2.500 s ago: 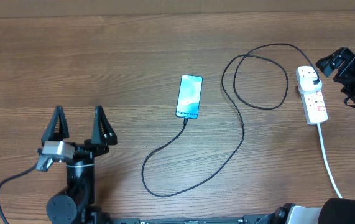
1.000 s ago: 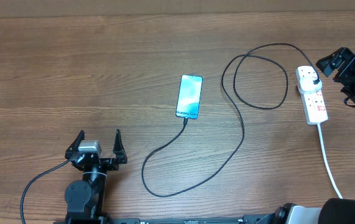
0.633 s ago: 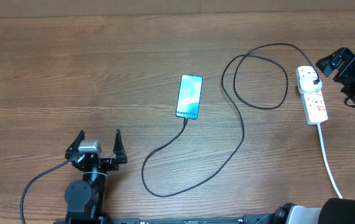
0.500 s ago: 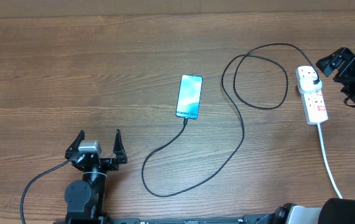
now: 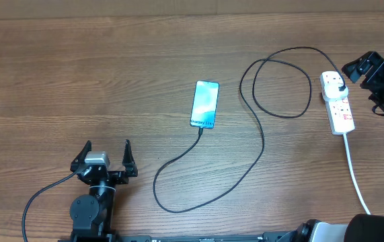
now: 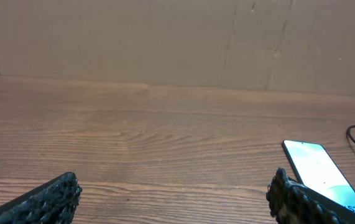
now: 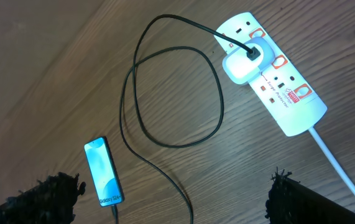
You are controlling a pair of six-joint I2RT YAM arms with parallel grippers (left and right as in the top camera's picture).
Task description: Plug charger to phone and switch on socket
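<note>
The phone lies mid-table with its screen lit; it also shows in the left wrist view and the right wrist view. The black charger cable runs from the phone's near end in loops to a plug in the white socket strip, seen too in the right wrist view, where the cable meets a white adapter. My left gripper is open and empty at the front left, far from the phone. My right gripper is open and empty, just right of the socket.
The socket's thick white cord trails toward the front right edge. A brown wall stands behind the wooden table. The left arm's own black cable loops at the front left.
My left arm has drawn back toward the front edge and lowered since 2.5 s ago, then stayed still. The right arm, phone, cable and socket have not moved.
</note>
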